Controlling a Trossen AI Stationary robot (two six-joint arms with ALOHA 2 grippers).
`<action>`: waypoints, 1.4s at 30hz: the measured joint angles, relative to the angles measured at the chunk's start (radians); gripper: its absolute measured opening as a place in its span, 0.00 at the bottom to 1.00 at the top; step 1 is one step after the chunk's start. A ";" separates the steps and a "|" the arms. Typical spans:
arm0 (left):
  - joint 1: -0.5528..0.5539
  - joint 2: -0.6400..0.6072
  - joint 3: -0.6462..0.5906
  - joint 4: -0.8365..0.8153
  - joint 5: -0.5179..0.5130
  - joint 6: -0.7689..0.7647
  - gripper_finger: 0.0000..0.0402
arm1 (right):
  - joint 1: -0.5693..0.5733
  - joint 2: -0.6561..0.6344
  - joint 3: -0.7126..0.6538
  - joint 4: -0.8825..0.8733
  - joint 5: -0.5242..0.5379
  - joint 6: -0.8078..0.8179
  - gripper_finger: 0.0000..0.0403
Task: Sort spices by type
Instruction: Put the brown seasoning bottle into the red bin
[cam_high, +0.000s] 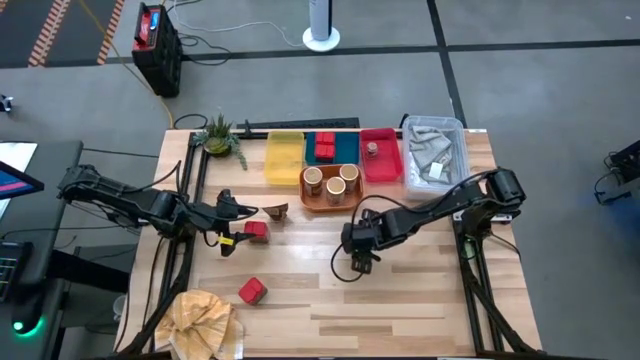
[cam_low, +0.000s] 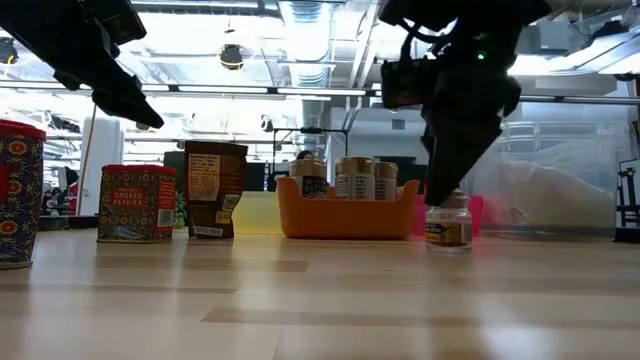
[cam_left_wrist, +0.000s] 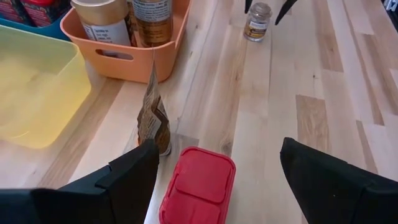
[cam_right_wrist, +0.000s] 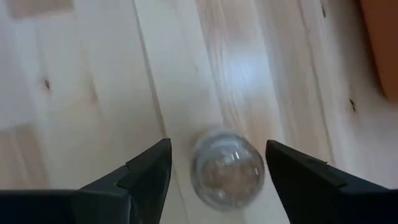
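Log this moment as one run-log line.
left gripper: open over red tin | right gripper: open around small shaker, upright on table | orange tray: three jars

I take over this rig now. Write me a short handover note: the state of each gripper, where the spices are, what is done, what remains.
Right gripper: open, fingers either side of a small shaker standing upright on the table, not gripping it.
Left gripper: open, holding nothing, above a red tin beside the dark brown packet.
Done: three round jars in the orange tray; red tins in the blue tray; one small item in the red tray. Yellow tray holds nothing.
Left: the shaker, the brown packet, the red tin by the left gripper, another red tin nearer the front edge.
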 joint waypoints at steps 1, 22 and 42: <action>0.000 0.000 0.000 0.001 0.000 0.002 0.80 | 0.000 0.000 0.008 -0.020 -0.001 -0.003 0.71; 0.001 0.000 0.001 0.012 -0.003 0.032 0.80 | -0.023 0.161 0.140 -0.175 -0.098 -0.250 0.71; 0.001 0.000 0.001 -0.033 -0.002 0.038 0.80 | -0.035 0.272 0.286 -0.381 -0.101 -0.375 0.52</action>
